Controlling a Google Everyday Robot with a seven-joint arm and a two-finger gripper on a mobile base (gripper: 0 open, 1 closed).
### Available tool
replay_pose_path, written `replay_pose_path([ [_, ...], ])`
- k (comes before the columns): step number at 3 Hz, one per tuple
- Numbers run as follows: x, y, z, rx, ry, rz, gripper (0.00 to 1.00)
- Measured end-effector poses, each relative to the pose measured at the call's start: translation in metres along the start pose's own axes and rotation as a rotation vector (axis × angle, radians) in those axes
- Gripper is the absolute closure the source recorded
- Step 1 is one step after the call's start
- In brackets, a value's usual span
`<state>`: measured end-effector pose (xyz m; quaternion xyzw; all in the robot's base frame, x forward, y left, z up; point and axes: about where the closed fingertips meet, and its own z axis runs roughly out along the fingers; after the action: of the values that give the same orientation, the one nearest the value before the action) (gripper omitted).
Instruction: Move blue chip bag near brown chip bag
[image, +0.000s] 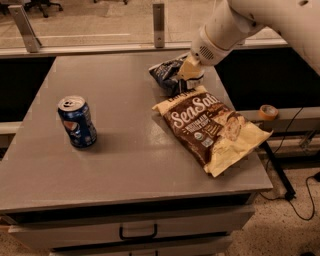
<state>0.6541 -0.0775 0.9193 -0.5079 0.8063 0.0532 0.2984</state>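
The blue chip bag (169, 75), small, crumpled and dark navy, is at the far right of the grey table (125, 165). It is just above the brown bag's top edge. My gripper (189, 75) comes down from the upper right on a white arm and is opening at the blue bag's right side. The brown chip bag (210, 127), large and flat with white "Sea Salt" script and cream edges, lies at the table's right, with its right corner over the table edge.
A blue Pepsi can (77, 121) stands upright at the table's left. A roll of tape (268, 111) sits on a ledge beyond the right edge. A railing with metal posts (159, 17) runs behind the table. A drawer with a handle (137, 232) is below the front edge.
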Motion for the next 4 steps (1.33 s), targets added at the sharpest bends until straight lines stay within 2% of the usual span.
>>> replay_pose_path([
  [2, 0.015, 0.019, -0.008, -0.037, -0.014, 0.025, 0.12],
  [3, 0.012, 0.021, -0.015, -0.028, -0.038, 0.021, 0.00],
  [4, 0.013, 0.017, -0.040, 0.006, -0.104, 0.050, 0.00],
])
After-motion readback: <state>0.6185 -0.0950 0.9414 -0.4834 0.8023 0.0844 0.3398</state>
